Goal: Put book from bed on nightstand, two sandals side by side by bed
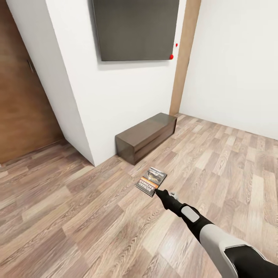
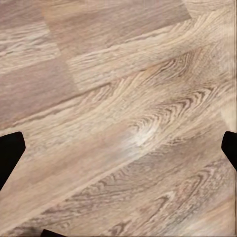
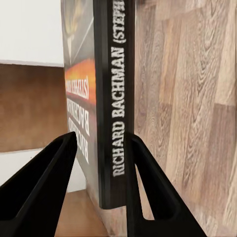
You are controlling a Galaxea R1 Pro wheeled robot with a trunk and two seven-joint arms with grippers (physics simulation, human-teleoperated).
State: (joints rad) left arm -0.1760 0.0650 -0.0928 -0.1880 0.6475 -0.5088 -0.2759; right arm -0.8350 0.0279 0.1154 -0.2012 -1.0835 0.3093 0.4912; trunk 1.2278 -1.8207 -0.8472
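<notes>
Light-brown wood-plank floor [image 1: 77,216] across the lower head view, white walls [image 1: 116,96] behind. Brown wooden door [image 1: 19,96] at 9 o'clock; flat dark grey wall panel [image 1: 135,29] at 12 o'clock, two small red dots at its lower right corner. Long, low dark-brown cabinet [image 1: 146,137] against the wall just above centre, probably not a nightstand.

Right arm reaching in from 5 o'clock toward centre, ending in the black right claw [image 1: 159,192]. Small thin paperback book [image 1: 151,181], dark grey cover with white lettering and an orange band, held at the claw's tip just below centre, above the floor and in front of the cabinet, well clear of any nightstand. In the right wrist view: book [image 3: 111,108] pinched edge-on between the two black fingers [image 3: 143,187], spine reading "RICHARD BACHMAN"; right claw [image 3: 101,170] closed on the book's lower corner.

Left claw [image 2: 118,148]: two dark fingertips [image 2: 10,153] at opposite edges of the left wrist view, spread wide, nothing between them but floor.

Handling, as judged: light, thin, slightly flexible, glossy cover likely slippery. Corner grip prone to swivel or sag; firmer hold across the spine near mid-length, cover and pages clamped together.
</notes>
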